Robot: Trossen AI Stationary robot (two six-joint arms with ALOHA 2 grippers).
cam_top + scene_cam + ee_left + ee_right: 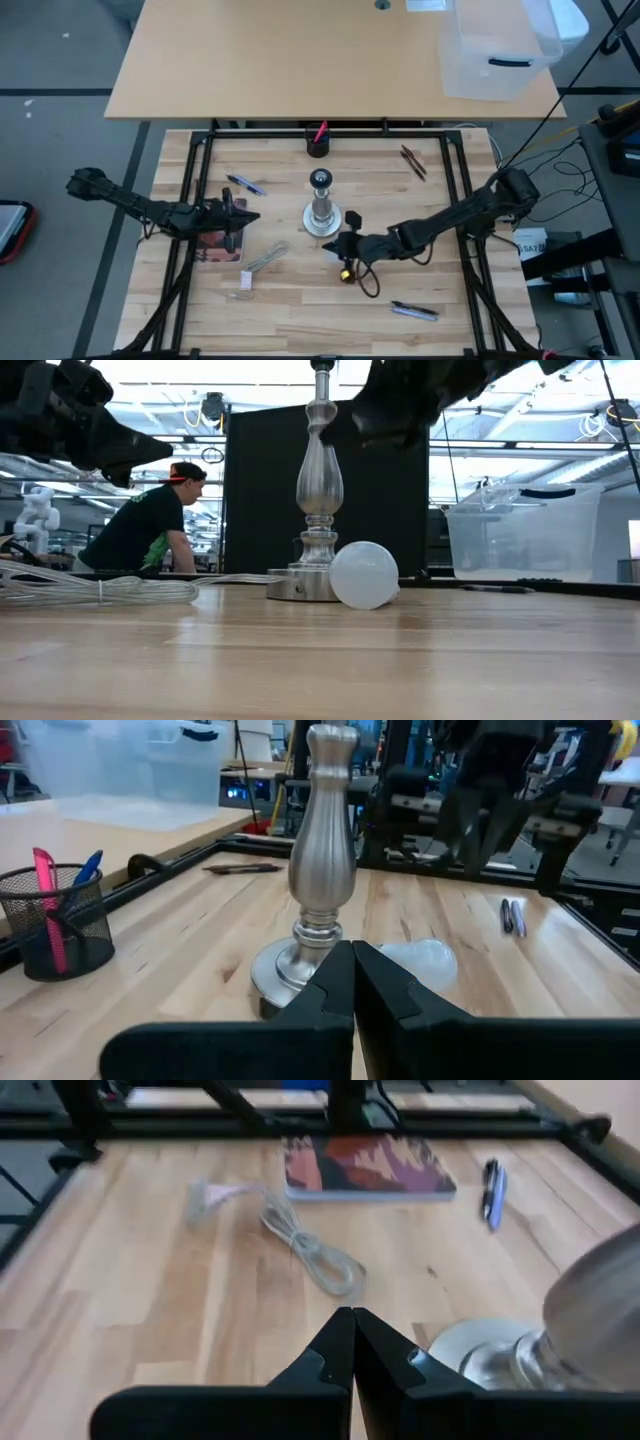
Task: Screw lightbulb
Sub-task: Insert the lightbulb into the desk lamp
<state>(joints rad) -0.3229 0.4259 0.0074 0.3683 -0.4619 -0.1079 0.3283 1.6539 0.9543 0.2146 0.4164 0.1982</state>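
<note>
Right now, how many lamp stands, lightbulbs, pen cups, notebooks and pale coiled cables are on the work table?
Lamp stand: 1
Lightbulb: 1
Pen cup: 1
Notebook: 1
Coiled cable: 1
Total: 5

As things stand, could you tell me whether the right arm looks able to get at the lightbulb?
Probably yes: the lightbulb lies on the table against the stand's foot, its near side open, with the right gripper shut well above it.
</note>
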